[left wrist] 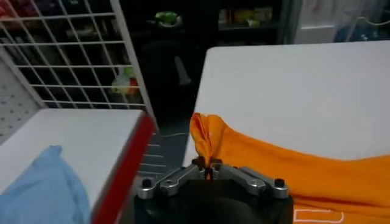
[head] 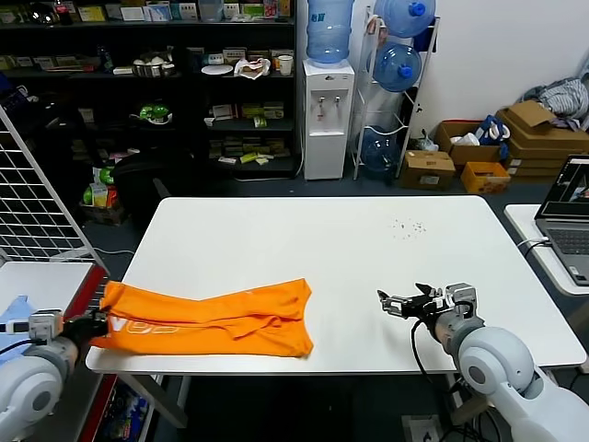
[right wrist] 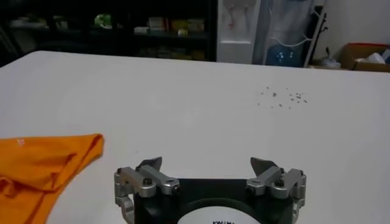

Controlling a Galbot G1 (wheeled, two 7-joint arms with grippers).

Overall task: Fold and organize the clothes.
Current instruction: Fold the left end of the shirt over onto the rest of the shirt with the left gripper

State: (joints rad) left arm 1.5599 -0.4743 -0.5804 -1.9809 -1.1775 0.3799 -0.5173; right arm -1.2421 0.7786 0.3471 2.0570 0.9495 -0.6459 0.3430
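The orange T-shirt (head: 212, 318) lies folded into a long band across the front left of the white table (head: 368, 249), with white lettering showing near its left end. My left gripper (head: 92, 324) is at the table's left front corner, shut on the shirt's left edge; the left wrist view shows the fabric (left wrist: 292, 170) pinched between the closed jaws of that gripper (left wrist: 208, 170). My right gripper (head: 402, 302) is open and empty over the table's front right, well clear of the shirt's right end (right wrist: 42, 167). It also shows in the right wrist view (right wrist: 207, 167).
A light blue cloth (left wrist: 36, 192) lies on a low white side table (left wrist: 67, 131) left of the table, behind a red edge. A wire rack (head: 32, 193) stands at far left. A laptop (head: 569, 216) sits on another table at right. Small dark specks (head: 409, 227) dot the table.
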